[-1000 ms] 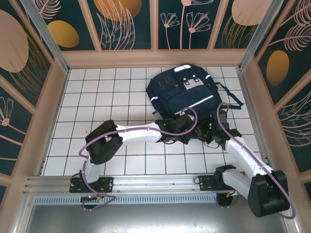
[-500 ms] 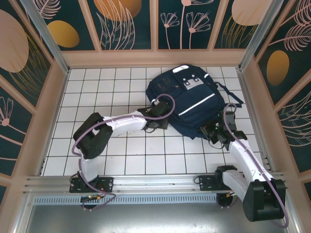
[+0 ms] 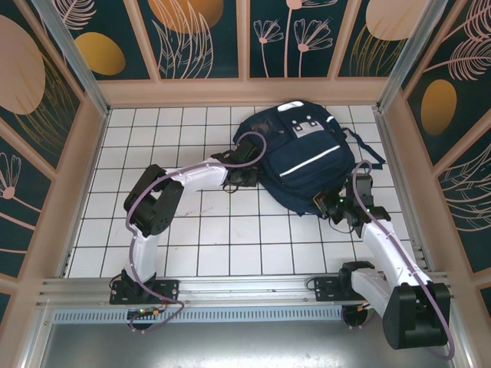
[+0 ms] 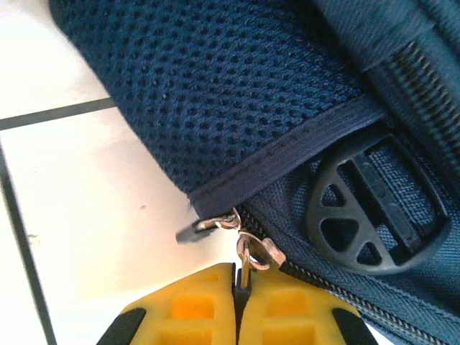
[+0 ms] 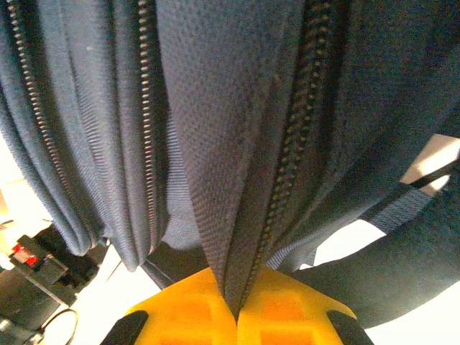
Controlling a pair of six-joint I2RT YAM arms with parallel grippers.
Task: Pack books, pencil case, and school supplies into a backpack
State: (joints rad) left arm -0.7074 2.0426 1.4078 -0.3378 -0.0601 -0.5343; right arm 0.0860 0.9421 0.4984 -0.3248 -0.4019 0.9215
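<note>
Pinches a small coppery metal zipper pull (image 4: 253, 251) between the closed yellow pads of the left gripper (image 4: 236, 287), right where dark navy mesh fabric (image 4: 215, 86) meets the zipper track, just beside a round black plastic buckle (image 4: 374, 215). Clamps the right gripper (image 5: 237, 305) shut on a fold of navy cloth running alongside a line of dark zipper teeth (image 5: 287, 144).

Looks like a zipper step on the large navy-blue fabric backpack (image 3: 303, 157); cannot tell whether opening or closing. To do it well:
- Keep the right-hand pinch firm as an anchor so the cloth stays taut.
- Draw the pull along the track rather than away from it, following the curve of the seam.
- Go slowly past the mesh edge, where fabric could snag.
- Ease off if the whole bag starts to slide instead of the slider.

From above, finds the left gripper at the bag's left edge and the right gripper at its near right corner. Finds the backpack lying flat, grey-white patches up, on the far right part of the white tiled tabletop (image 3: 169, 146) with dark grid lines. Probably offers little friction to hold the bag.

Closes in on three sides with dark teal wall panels (image 3: 207, 31) painted with gold ovals and pale plant outlines, set in pale pink frames. Ends at the near edge in a metal rail (image 3: 245, 287).
</note>
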